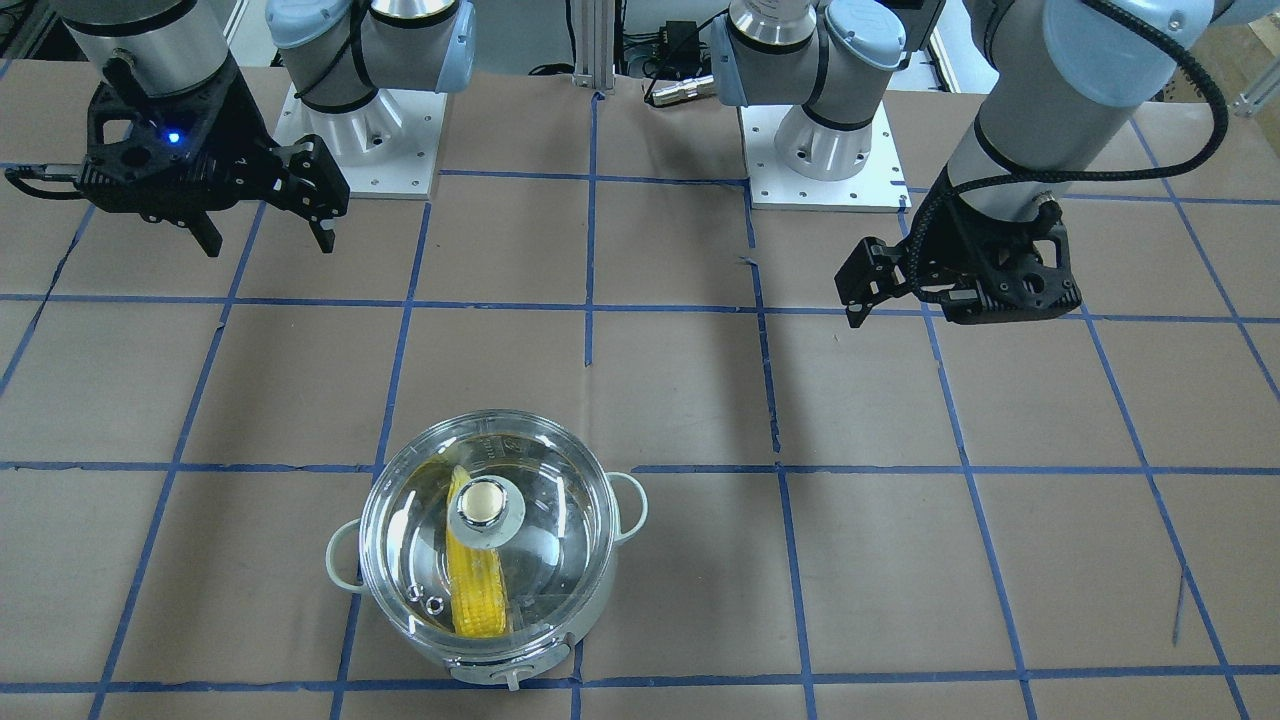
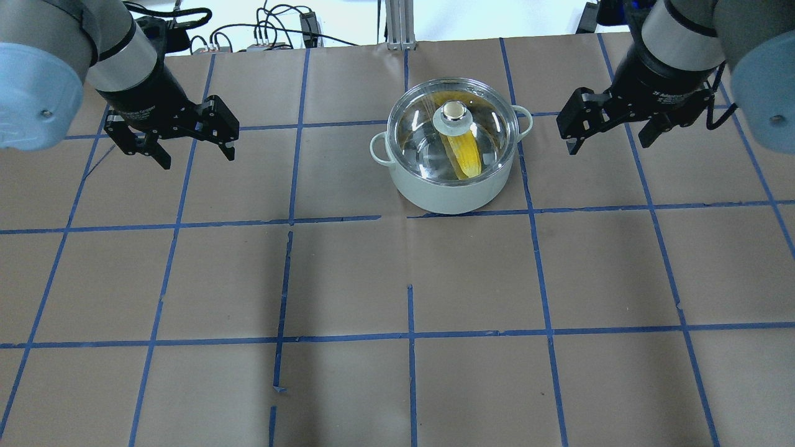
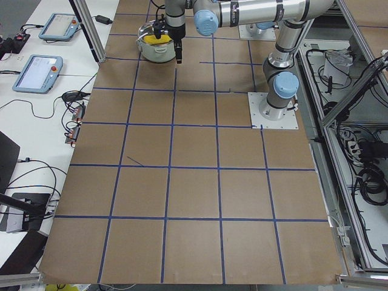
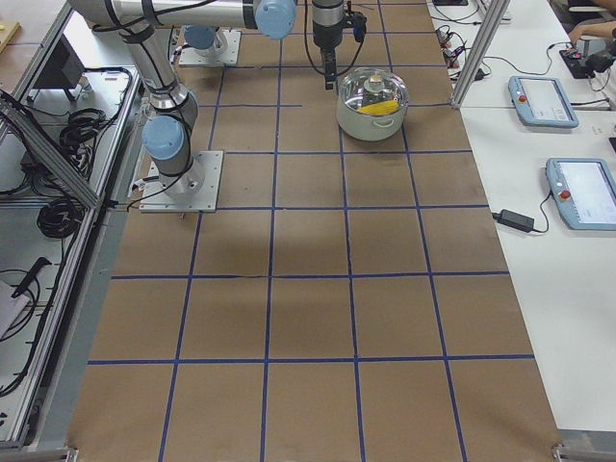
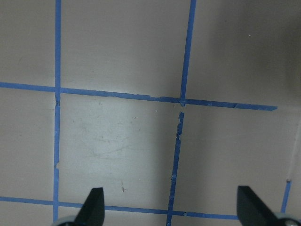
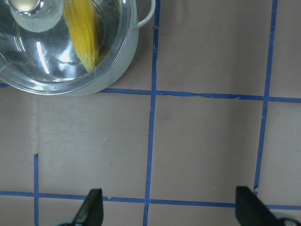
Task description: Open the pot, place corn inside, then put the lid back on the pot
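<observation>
Jaws of the left gripper (image 2: 199, 159) and right gripper (image 2: 608, 146) stand spread wide and empty. They hang above the brown paper counter (image 2: 348, 279) on either side of the pot (image 2: 447, 195), well apart from it. The task looks finished to me. The pot's smooth, pale mint wall carries the clear domed glass lid (image 2: 487, 124), seated on the rim, cream knob (image 2: 454, 111) at its centre. Under the glass, the yellow, kernel-ridged corn (image 2: 463, 155) lies inside against shiny steel.
</observation>
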